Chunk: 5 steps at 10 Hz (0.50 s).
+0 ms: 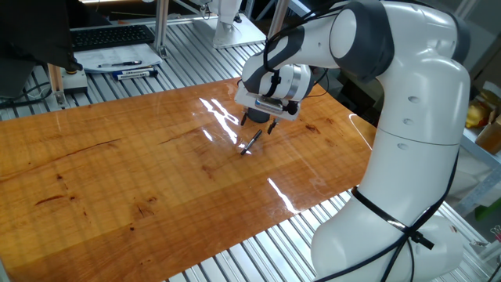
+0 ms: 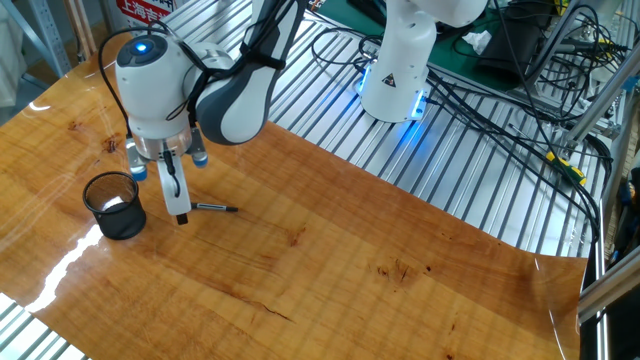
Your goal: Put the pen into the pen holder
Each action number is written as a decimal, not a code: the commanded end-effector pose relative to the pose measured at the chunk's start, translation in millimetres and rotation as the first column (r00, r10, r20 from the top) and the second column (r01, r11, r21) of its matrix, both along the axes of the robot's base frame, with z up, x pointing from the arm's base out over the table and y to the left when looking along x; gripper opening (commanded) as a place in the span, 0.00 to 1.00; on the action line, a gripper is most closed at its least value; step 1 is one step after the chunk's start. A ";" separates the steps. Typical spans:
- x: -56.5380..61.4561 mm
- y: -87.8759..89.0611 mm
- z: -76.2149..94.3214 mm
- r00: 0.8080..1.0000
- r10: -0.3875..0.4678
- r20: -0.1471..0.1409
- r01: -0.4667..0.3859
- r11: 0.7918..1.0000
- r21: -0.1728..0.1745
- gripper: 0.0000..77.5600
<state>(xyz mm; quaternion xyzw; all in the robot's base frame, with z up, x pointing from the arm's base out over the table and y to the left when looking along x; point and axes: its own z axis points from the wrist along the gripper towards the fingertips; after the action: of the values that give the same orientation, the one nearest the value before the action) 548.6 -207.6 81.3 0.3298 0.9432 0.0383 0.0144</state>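
The thin black pen (image 1: 250, 143) lies flat on the wooden table; it also shows in the other fixed view (image 2: 214, 208). My gripper (image 1: 259, 124) points down just above the pen's far end. Its fingers look spread, with nothing between them. In the other fixed view the gripper (image 2: 180, 205) stands between the pen and the pen holder (image 2: 115, 205), a small black mesh cup standing upright right beside it. In the first fixed view the cup is mostly hidden behind my gripper.
A white-and-blue marker (image 1: 135, 74) and papers (image 1: 109, 59) lie on the metal bench at the back left, beyond the table's edge. The arm's base (image 2: 395, 70) and cables (image 2: 500, 100) stand beyond the table's far side.
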 end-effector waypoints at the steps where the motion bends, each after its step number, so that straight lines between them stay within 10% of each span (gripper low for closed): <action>1: 0.7 -0.9 -15.1 0.993 -0.117 0.010 0.117 0.992 -0.046 1.00; 5: 0.7 -0.9 -15.2 0.987 -0.158 0.009 0.158 0.986 -0.057 1.00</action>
<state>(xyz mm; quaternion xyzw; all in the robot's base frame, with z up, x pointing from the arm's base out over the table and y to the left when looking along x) 548.6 -207.9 65.1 0.3980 0.9169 0.0111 0.0277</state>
